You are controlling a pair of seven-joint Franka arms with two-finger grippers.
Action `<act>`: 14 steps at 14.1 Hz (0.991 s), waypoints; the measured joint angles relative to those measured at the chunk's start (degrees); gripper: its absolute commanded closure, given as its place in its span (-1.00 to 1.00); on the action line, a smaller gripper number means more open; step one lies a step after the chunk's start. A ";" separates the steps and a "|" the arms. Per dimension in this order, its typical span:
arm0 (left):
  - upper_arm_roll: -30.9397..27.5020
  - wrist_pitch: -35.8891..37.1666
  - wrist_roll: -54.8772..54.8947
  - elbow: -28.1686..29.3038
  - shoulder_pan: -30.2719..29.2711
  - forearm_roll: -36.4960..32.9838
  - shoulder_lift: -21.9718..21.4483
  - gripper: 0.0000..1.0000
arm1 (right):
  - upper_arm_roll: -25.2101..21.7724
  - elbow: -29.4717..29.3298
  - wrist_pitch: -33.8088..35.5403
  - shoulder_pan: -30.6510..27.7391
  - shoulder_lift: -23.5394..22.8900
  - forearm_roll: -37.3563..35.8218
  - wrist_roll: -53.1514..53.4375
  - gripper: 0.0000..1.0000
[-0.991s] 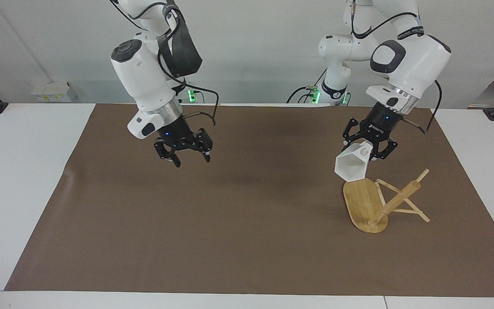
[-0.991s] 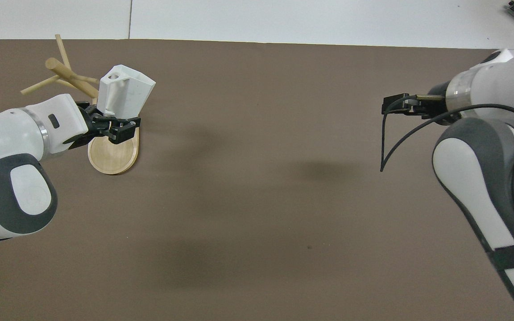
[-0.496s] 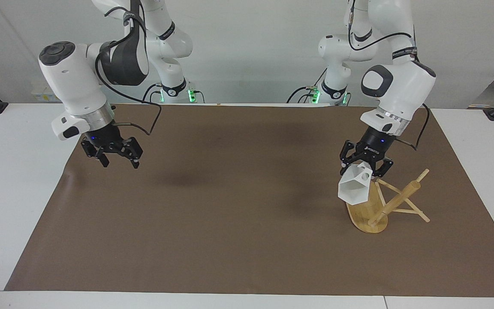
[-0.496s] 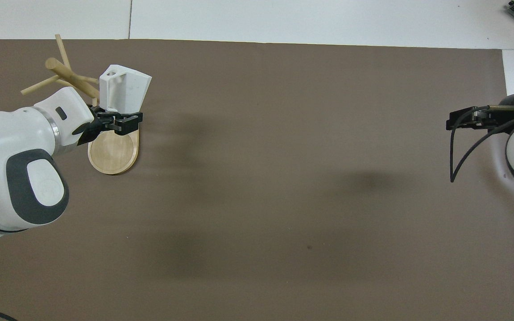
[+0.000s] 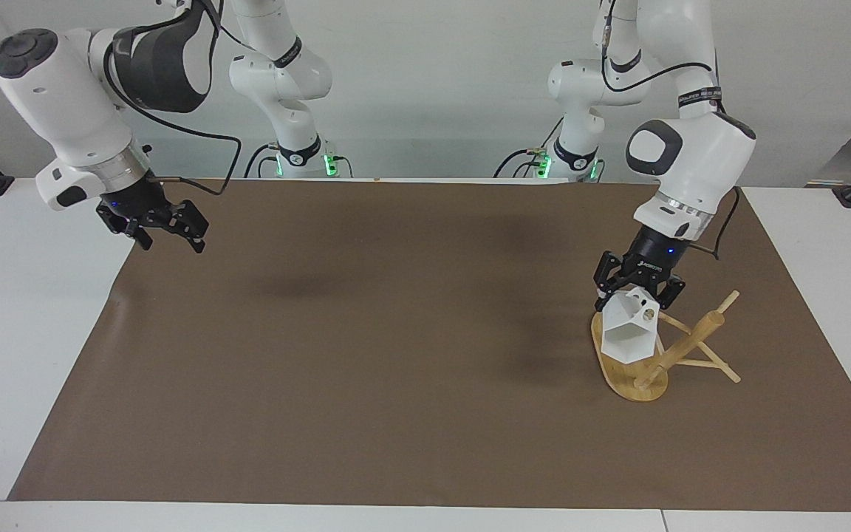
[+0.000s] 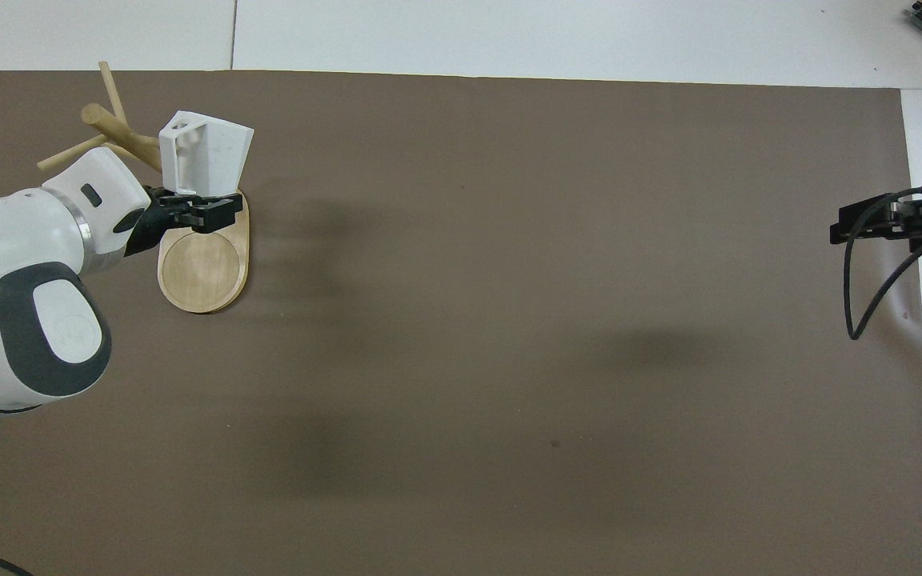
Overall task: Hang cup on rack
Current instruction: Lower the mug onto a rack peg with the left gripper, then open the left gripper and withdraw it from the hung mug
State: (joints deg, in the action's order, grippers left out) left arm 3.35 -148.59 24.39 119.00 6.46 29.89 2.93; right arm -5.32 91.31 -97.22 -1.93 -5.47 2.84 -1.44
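The white faceted cup (image 5: 629, 334) (image 6: 206, 150) hangs tilted in my left gripper (image 5: 638, 294) (image 6: 189, 210), which is shut on it. Its mouth faces away from the robots and its holed handle points toward the rack's post. It hangs low over the oval base of the bamboo rack (image 5: 636, 383) (image 6: 203, 268), beside the post (image 5: 685, 343) and its thin pegs. Whether cup and rack touch I cannot tell. My right gripper (image 5: 168, 235) (image 6: 869, 228) is open and holds nothing, up in the air over the mat's edge at the right arm's end.
A brown mat (image 5: 396, 355) covers most of the white table (image 5: 19, 310). The rack stands on it near the left arm's end. Nothing else lies on the mat.
My left gripper has lowered the cup toward the rack's base and closer to the post. The right arm has swung out from over the mat to its own end of the table.
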 measured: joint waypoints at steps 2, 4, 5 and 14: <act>-0.21 0.00 -1.85 -0.47 -1.17 0.00 0.55 1.00 | -0.03 -1.78 1.92 0.00 0.10 0.00 0.61 -1.00; -0.23 0.00 -6.72 -0.61 -1.67 0.00 0.83 1.00 | -0.03 -3.65 4.07 0.03 0.42 0.00 1.73 -1.00; -0.19 0.00 -9.19 -0.65 -1.66 0.00 0.87 1.00 | -0.03 -4.42 4.99 0.04 0.75 0.00 2.04 -1.00; -0.40 8.26 -14.08 -4.92 -3.23 -0.62 0.90 -1.00 | 0.19 -3.22 7.16 0.10 3.63 0.00 3.54 -1.00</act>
State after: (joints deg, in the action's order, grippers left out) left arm 2.94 -140.34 10.31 114.08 3.23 29.26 3.82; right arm -5.13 88.09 -90.06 -1.83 -1.84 2.84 2.09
